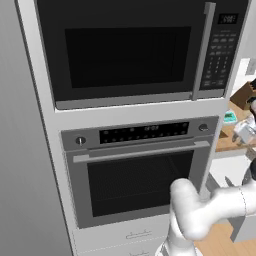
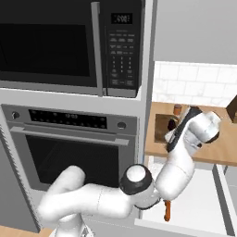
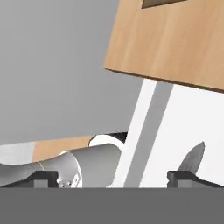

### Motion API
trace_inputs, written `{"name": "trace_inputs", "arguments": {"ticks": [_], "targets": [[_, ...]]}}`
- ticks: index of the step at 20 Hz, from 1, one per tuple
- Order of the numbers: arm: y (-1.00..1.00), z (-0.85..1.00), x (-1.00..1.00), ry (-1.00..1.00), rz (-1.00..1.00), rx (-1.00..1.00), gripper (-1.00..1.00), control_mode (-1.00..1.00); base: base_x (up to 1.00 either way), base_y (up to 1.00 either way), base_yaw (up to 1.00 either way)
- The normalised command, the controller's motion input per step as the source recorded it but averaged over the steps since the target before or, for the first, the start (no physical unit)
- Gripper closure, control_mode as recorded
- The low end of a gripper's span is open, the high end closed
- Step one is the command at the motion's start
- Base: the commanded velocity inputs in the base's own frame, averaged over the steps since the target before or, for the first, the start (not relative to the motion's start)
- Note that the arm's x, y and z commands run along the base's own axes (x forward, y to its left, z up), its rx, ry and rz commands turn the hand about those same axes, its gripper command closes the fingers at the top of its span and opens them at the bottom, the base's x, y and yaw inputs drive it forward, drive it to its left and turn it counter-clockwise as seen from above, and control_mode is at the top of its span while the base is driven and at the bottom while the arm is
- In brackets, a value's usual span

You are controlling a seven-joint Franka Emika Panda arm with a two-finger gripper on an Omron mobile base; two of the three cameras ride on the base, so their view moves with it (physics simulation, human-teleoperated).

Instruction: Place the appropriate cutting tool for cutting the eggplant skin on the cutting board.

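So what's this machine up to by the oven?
A white robot arm reaches right of the wall oven, over an open white drawer. Its gripper is open and holds nothing. An orange-handled knife lies in the drawer below; its blade tip appears in the hand view. A wooden counter sits just above.

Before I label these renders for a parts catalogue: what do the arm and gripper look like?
The arm is glossy white, built of rounded tubular links, with a dark grey ring at the elbow joint capped by a white dome. The wrist is bulbous and white, with a dark panel on its side. The gripper has two small, blocky dark grey fingertips. No cables or markings show.
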Motion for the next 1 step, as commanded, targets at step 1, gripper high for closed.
{"name": "trace_inputs", "arguments": {"ticks": [1], "targets": [[1.00, -0.07, -1.00, -0.26, -0.09, -0.31, -1.00, -1.00, 0.00, 0.00, 0.00]]}}
